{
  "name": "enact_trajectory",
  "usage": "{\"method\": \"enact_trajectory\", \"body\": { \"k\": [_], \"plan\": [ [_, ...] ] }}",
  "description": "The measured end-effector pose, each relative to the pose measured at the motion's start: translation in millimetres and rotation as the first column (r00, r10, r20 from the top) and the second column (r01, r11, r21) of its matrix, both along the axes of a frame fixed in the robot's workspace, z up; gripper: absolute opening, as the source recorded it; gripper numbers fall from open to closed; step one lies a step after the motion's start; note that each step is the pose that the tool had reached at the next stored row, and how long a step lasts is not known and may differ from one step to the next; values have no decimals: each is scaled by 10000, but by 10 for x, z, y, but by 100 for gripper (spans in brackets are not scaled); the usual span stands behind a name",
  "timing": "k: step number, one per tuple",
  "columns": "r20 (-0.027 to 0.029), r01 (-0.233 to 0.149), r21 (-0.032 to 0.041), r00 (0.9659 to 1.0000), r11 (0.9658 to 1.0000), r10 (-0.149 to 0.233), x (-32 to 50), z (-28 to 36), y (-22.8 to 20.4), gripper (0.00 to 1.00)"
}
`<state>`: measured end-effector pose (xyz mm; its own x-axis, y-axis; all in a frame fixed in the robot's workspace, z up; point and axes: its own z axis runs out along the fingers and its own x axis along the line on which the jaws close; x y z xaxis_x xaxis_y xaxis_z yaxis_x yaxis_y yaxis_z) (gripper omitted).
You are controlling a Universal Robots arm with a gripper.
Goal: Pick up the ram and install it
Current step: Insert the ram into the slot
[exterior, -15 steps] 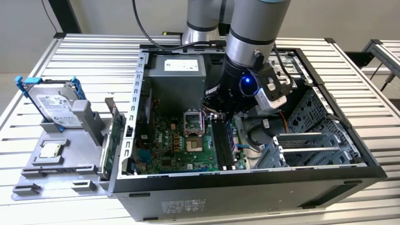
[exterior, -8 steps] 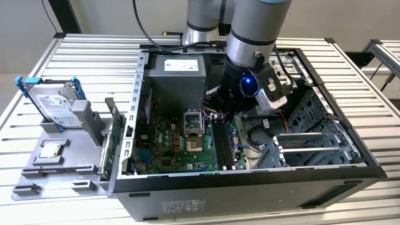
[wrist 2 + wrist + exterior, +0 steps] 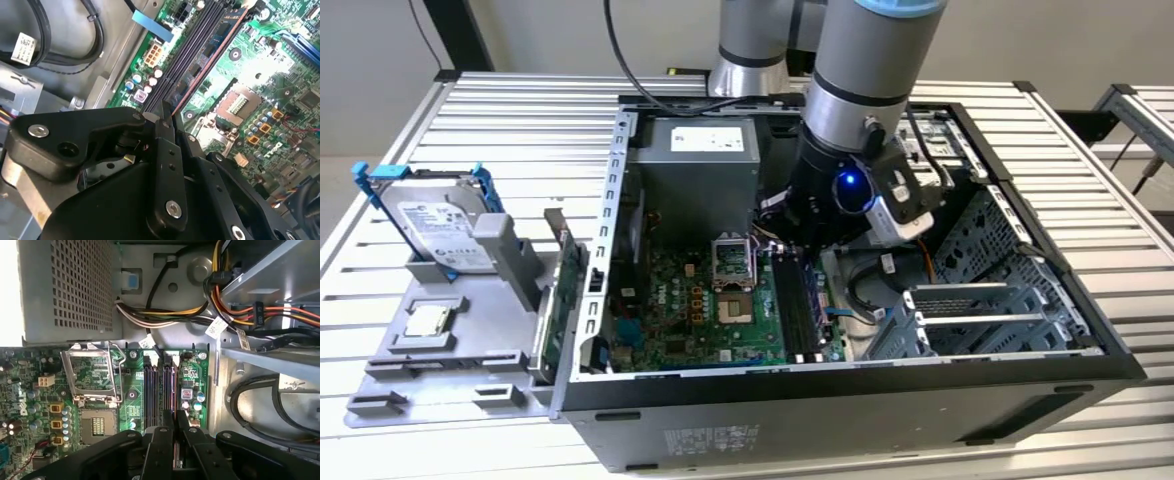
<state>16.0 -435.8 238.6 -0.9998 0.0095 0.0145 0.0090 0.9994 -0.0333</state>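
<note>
here, one robot arm (image 3: 861, 80) reaches down into one open computer case (image 3: 854, 410) that lies on a slatted metal table (image 3: 520, 110). its gripper (image 3: 174, 416) hangs low over the green main board (image 3: 667, 320), right at the row of long black memory slots. in both wrist views the two fingers (image 3: 165, 150) are drawn narrow and pinch the near end of the ram (image 3: 207, 52). that one blue stick stands on its edge along the slots, beside the single open processor socket (image 3: 97, 422). whether the stick is fully seated i cannot tell. on the exterior view's left, a grey holder (image 3: 454, 350) carries one hard drive (image 3: 434, 225) in a blue frame and one small square chip (image 3: 427, 320). one green card (image 3: 558, 310) stands upright between the holder and the case. as for writing, the hard drive bears a white label, the grey power box (image 3: 707, 180) bears another white sticker (image 3: 711, 137), and i count three white paper tags (image 3: 216, 326) on the cables in the first wrist view. one blue light (image 3: 850, 182) glows on the arm's wrist.
</note>
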Motion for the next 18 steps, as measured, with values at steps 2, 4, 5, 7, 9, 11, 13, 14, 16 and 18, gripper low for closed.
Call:
{"method": "enact_trajectory", "body": {
  "k": [2, 4, 5, 7, 9, 11, 13, 14, 16, 18],
  "plan": [
    [0, 3, 1, 10000, 10000, -3, 0, -15, -30, 0],
    [0, 6, 0, 10000, 10000, -6, 0, -40, -61, 0],
    [0, 9, 1, 10000, 10000, -9, 0, -59, -67, 0],
    [0, 21, 1, 10000, 10000, -21, 1, -92, -70, 0],
    [0, 34, 1, 10000, 10000, -34, 6, -111, -70, 0],
    [0, 48, 0, 10000, 10000, -48, 17, -135, -71, 0],
    [0, 59, 0, 10000, 10000, -59, 34, -159, -71, 0],
    [0, 63, 0, 10000, 10000, -63, 40, -170, -71, 0],
    [0, 73, 0, 10000, 10000, -73, 43, -194, -71, 0],
    [0, 85, 0, 10000, 10000, -85, 43, -199, -73, 0]
  ]
}}
